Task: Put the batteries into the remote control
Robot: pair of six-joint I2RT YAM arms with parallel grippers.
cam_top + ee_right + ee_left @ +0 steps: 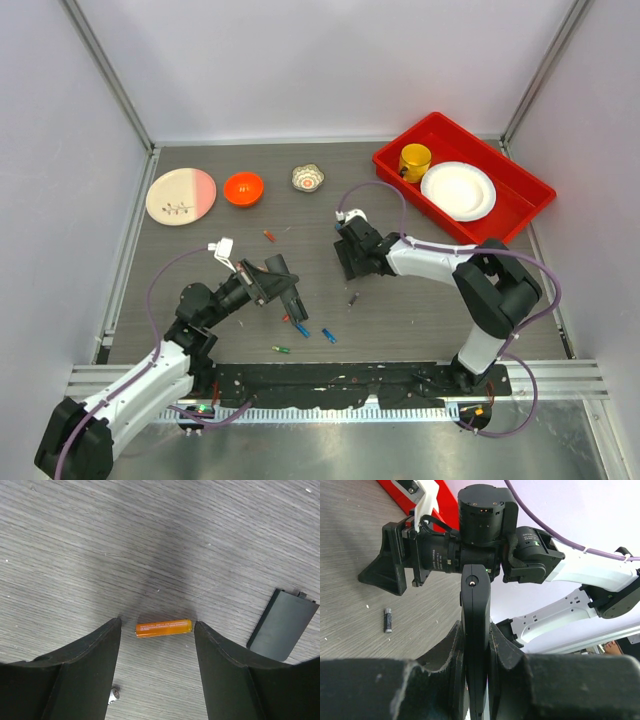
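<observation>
Well, my right pincer (157,624) hung released astride the orange battery (164,628), needing centring before closing; lid (282,625) at three o'clock. Meanwhile my left pincer (476,647) grasped the remote (475,605).

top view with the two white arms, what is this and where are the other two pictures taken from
Those are two robot arms bolted to the near edge of the table, filmed from overhead. The other two pictures come from a small camera on each wrist, so you see that arm's own fingers up close. The left gripper is clamped on the remote control, a slim black bar. The right gripper stands open around an orange battery lying on the table, beside a flat black piece. Elsewhere lie more loose batteries, an orange bowl and a red tray.
</observation>
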